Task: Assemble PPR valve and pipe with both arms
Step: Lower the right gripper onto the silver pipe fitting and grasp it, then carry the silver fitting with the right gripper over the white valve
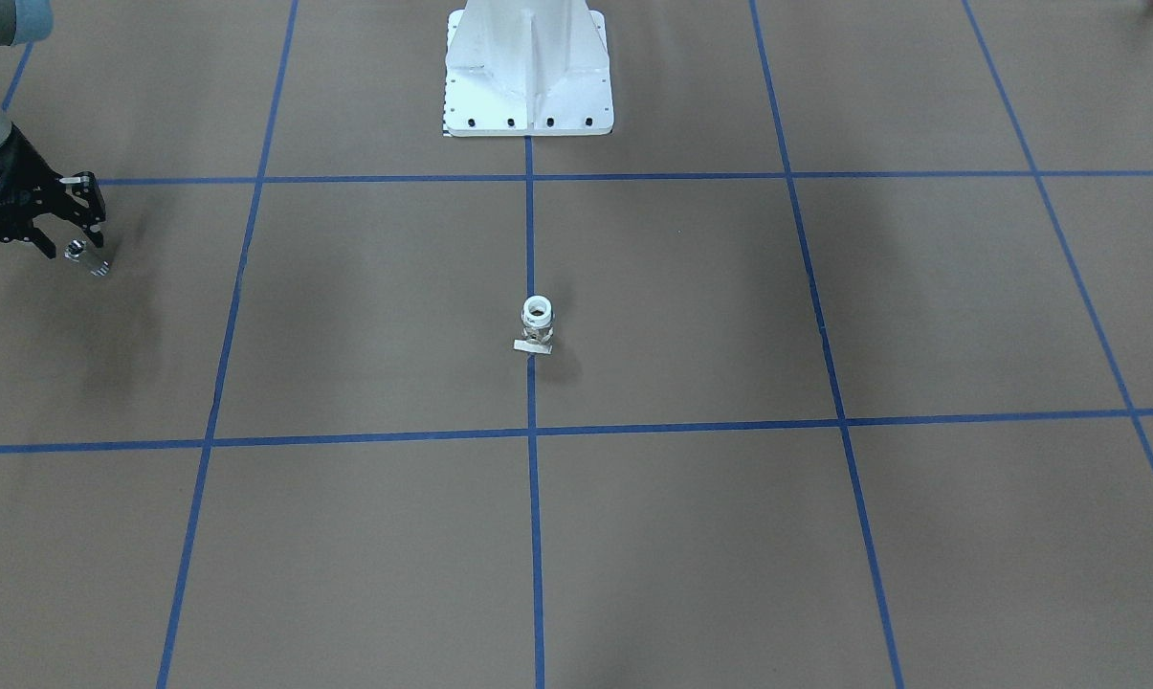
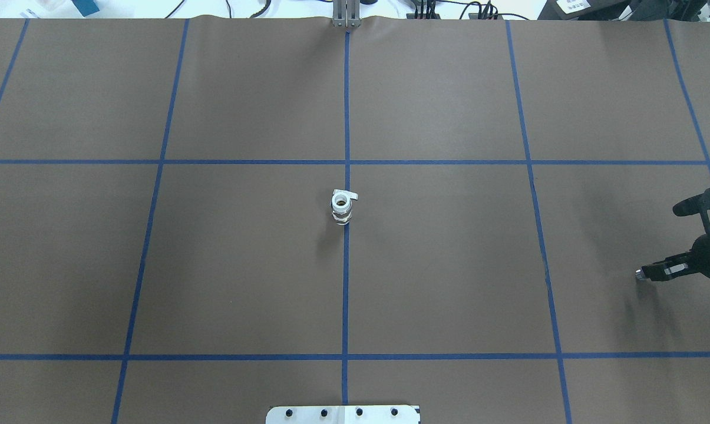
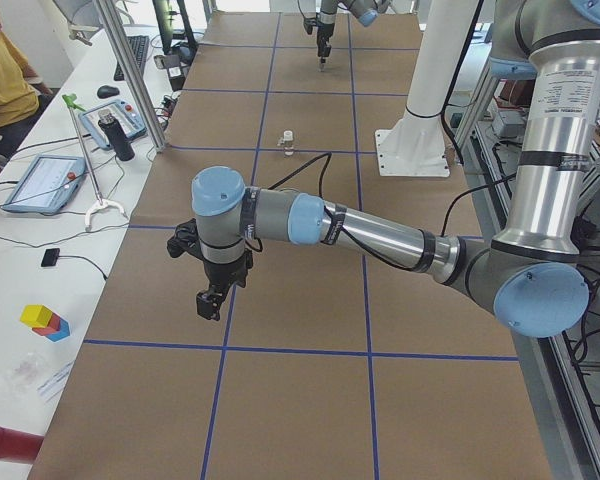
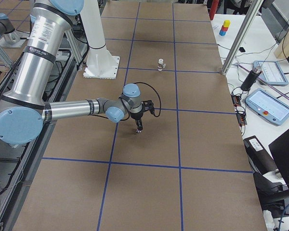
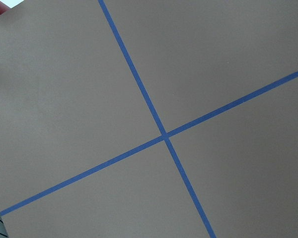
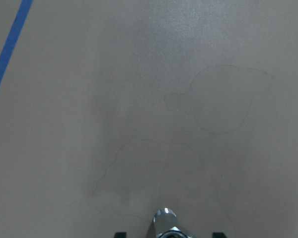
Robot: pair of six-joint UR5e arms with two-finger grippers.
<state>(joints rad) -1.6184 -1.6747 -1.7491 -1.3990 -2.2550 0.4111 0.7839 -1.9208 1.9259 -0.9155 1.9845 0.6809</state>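
Note:
A small white valve (image 1: 537, 323) with a ring top and a white lever stands upright on the centre blue tape line; it also shows in the overhead view (image 2: 342, 206) and both side views (image 3: 287, 140) (image 4: 160, 64). My right gripper (image 1: 80, 247) (image 2: 655, 273) (image 4: 138, 127) is far off to the robot's right, low over the table, closing on a short silver pipe piece (image 1: 90, 261) (image 6: 165, 219) that points down. My left gripper (image 3: 212, 300) hangs over the table's left end, seen only in the exterior left view, and it is open. The left wrist view shows only paper and tape.
The white bolted pedestal (image 1: 528, 77) (image 2: 343, 414) stands at the robot's edge of the brown table with its blue tape grid (image 5: 164, 136). A side bench holds tablets (image 3: 42, 182) (image 4: 269, 105) and a metal post (image 3: 130, 70). A person in yellow (image 3: 2, 75) sits beside it.

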